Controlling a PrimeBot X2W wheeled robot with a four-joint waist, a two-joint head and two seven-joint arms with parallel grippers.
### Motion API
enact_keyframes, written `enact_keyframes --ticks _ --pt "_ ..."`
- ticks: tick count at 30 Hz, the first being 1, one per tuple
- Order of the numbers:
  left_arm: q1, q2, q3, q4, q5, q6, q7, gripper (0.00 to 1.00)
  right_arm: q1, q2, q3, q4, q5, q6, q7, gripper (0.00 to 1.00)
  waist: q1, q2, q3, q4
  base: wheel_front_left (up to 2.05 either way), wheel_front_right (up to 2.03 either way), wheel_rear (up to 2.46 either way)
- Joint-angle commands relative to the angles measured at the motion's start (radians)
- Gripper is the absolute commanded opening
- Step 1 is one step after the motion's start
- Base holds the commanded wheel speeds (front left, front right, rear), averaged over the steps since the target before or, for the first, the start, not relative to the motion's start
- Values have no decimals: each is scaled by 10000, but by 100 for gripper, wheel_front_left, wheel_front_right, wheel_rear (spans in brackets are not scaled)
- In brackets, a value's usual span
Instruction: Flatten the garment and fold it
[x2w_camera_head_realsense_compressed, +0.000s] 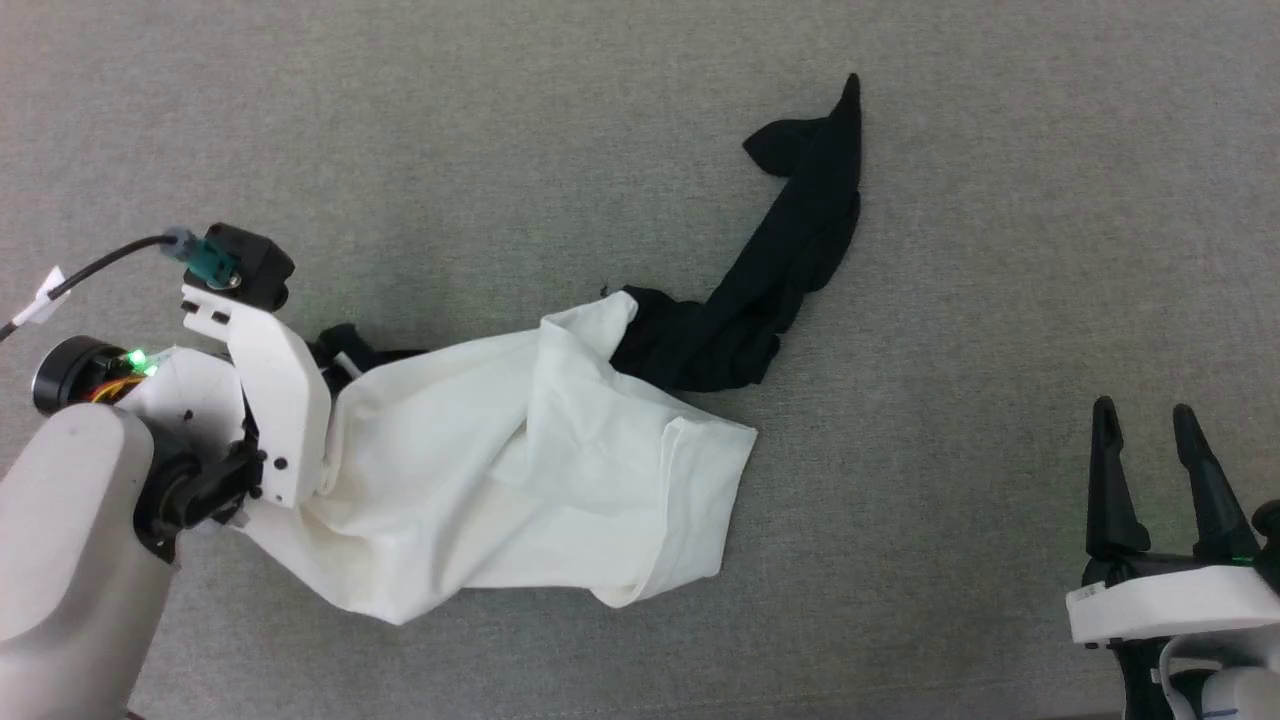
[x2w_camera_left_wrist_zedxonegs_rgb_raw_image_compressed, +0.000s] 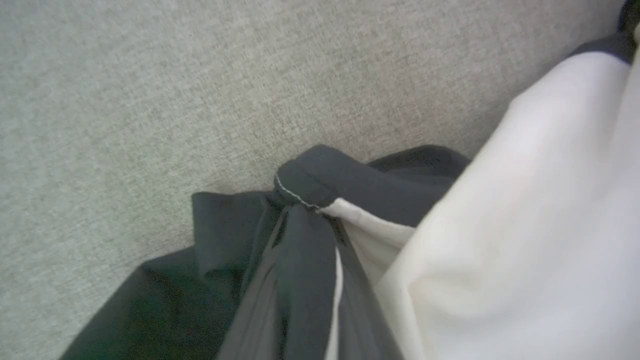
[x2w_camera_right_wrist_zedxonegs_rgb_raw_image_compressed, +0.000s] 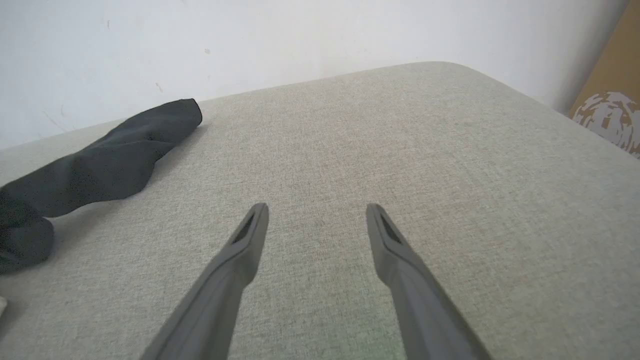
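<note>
The garment (x2w_camera_head_realsense_compressed: 520, 450) lies crumpled on the grey padded surface, its white body bunched in the middle. One black sleeve (x2w_camera_head_realsense_compressed: 790, 250) trails up and to the right, and it also appears as a dark roll (x2w_camera_right_wrist_zedxonegs_rgb_raw_image_compressed: 100, 155) in the right wrist view. My left wrist (x2w_camera_head_realsense_compressed: 270, 400) hangs over the garment's left end. There my left gripper (x2w_camera_left_wrist_zedxonegs_rgb_raw_image_compressed: 305, 210) is shut on dark cloth beside the black collar band (x2w_camera_left_wrist_zedxonegs_rgb_raw_image_compressed: 340, 175), with a strip of white fabric between the fingers. My right gripper (x2w_camera_head_realsense_compressed: 1143, 408) stands open over bare surface at the lower right, apart from the garment, nothing between its fingers (x2w_camera_right_wrist_zedxonegs_rgb_raw_image_compressed: 240, 260).
The grey fabric surface (x2w_camera_head_realsense_compressed: 1000, 250) spreads wide on all sides of the garment. In the right wrist view its far edge meets a white wall (x2w_camera_right_wrist_zedxonegs_rgb_raw_image_compressed: 300, 35), with a brown board (x2w_camera_right_wrist_zedxonegs_rgb_raw_image_compressed: 610, 75) at the right corner. A black cable (x2w_camera_head_realsense_compressed: 90, 265) runs off my left wrist.
</note>
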Motion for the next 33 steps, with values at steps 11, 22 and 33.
enact_keyframes --ticks 11,22,33 --pt "-1334 -937 647 -774 -798 -27 -3679 0 -44 3 -121 176 -20 -6 -45 100 -1 0 -633 779 0 0 0" --pt "-912 -1466 2698 417 -403 2084 -6565 0 115 3 -79 291 73 -6 -45 100 -1 0 -872 985 0 0 0" --pt "875 -2366 3001 2290 -988 3492 -5928 100 95 3 -186 232 -98 -6 -46 100 -1 0 -730 1155 0 0 0"
